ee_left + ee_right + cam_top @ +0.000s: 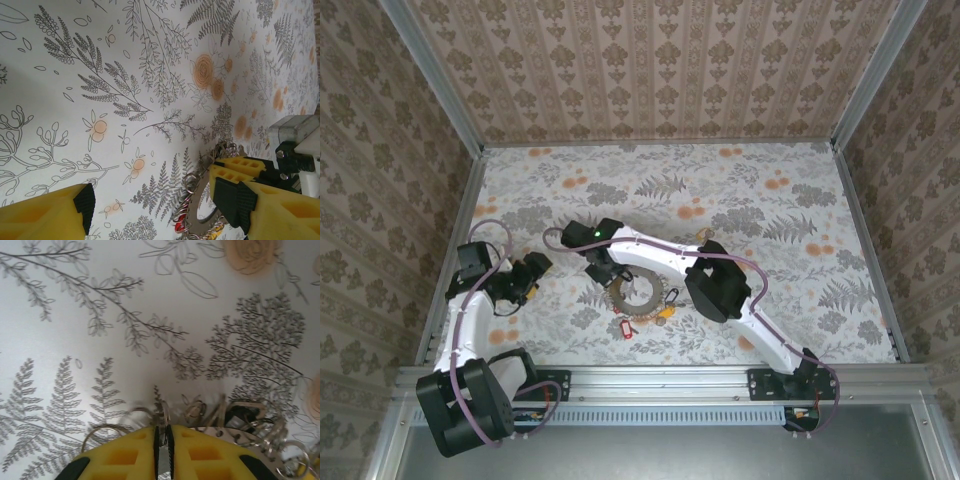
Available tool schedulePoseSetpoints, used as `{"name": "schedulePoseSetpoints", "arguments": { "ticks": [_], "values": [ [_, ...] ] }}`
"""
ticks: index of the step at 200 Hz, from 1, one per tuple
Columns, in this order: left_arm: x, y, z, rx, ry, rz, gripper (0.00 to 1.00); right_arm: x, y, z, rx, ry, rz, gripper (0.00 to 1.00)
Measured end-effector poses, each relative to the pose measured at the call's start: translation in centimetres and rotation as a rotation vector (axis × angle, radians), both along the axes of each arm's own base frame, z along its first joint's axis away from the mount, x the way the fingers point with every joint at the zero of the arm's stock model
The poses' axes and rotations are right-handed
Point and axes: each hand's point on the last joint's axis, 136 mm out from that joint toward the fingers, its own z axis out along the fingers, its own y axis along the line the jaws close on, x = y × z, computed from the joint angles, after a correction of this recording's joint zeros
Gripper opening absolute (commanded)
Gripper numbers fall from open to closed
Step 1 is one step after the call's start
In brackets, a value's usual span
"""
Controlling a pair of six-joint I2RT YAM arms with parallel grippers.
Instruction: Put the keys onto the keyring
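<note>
The keyring (620, 305) lies mid-table, hung all round with small wire rings. A red-tagged key (625, 328) and a yellow-tagged key (665, 312) rest at its near side. My right gripper (603, 272) is down on the ring's far-left rim. In the right wrist view its jaws (162, 432) are slightly open around one thin wire ring of the bunch. My left gripper (532, 280) hovers open to the left, apart from the ring. Its wrist view looks between its fingers (162, 202) at the keyring (207, 216), the red tag (178, 225) and the right gripper's fingers (235, 167).
The floral tablecloth (770, 230) is fenced by patterned walls on three sides, with a metal rail (660, 375) along the near edge. The right arm's forearm (720, 290) crosses above the table at the keyring's far side.
</note>
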Motion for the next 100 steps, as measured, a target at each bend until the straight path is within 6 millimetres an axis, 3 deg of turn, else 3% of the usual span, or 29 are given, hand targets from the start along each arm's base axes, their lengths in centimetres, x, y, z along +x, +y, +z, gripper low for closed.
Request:
{"name": "schedulePoseSetpoints", "arguments": {
  "ticks": [52, 100],
  "values": [
    [0.0, -0.24, -0.26, -0.017, 0.004, -0.008, 0.78, 0.98, -0.3, 0.77, -0.022, -0.048, -0.039, 0.21],
    [0.0, -0.42, -0.15, -0.028, 0.001, -0.015, 0.78, 0.56, -0.38, 0.21, -0.019, -0.009, -0.043, 0.25]
  ]
}}
